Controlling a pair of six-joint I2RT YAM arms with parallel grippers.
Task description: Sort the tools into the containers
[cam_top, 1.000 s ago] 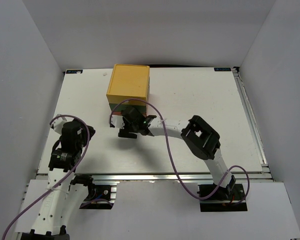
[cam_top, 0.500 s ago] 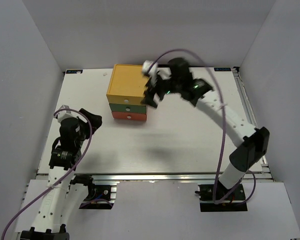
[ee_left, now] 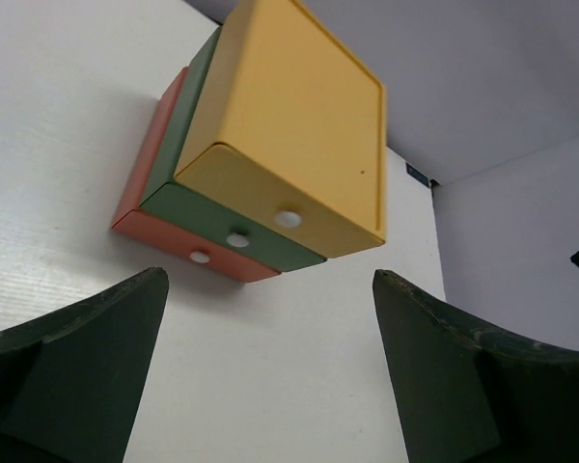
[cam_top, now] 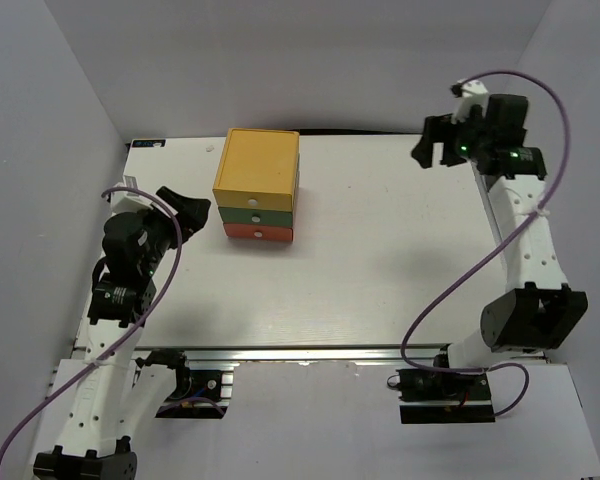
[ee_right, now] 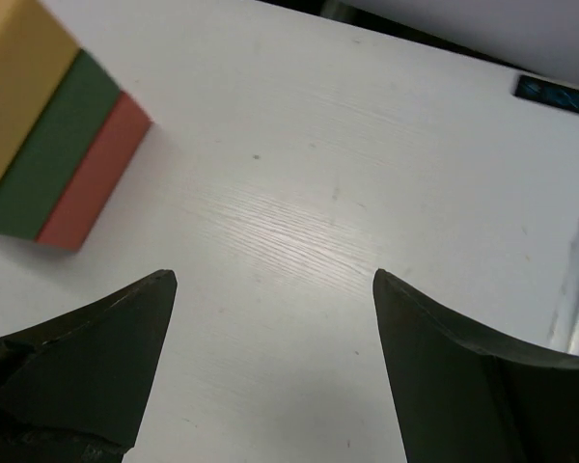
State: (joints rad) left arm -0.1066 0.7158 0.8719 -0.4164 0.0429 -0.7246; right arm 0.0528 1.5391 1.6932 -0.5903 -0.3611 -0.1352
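Observation:
The small box chest (cam_top: 256, 180) stands at the back left of the white table, with its yellow, green (cam_top: 255, 214) and red-orange (cam_top: 258, 232) drawers all pushed in. No tools show in any view. My left gripper (cam_top: 188, 208) is open and empty, just left of the chest and apart from it. In the left wrist view the chest (ee_left: 289, 125) and its three white knobs lie ahead of the gripper (ee_left: 268, 278). My right gripper (cam_top: 435, 150) is open and empty, raised over the table's far right corner. The right wrist view shows the gripper (ee_right: 275, 278) above bare table, with the chest's side (ee_right: 48, 145) at left.
Grey walls enclose the table on the left, back and right. A metal rail (cam_top: 502, 230) runs along the right edge and another (cam_top: 310, 352) along the front. A blue label (ee_right: 557, 95) sits at the far right corner.
My right arm has swung away from the chest's front, past its right side, up to the far right corner. My left gripper has moved forward toward the chest's left side.

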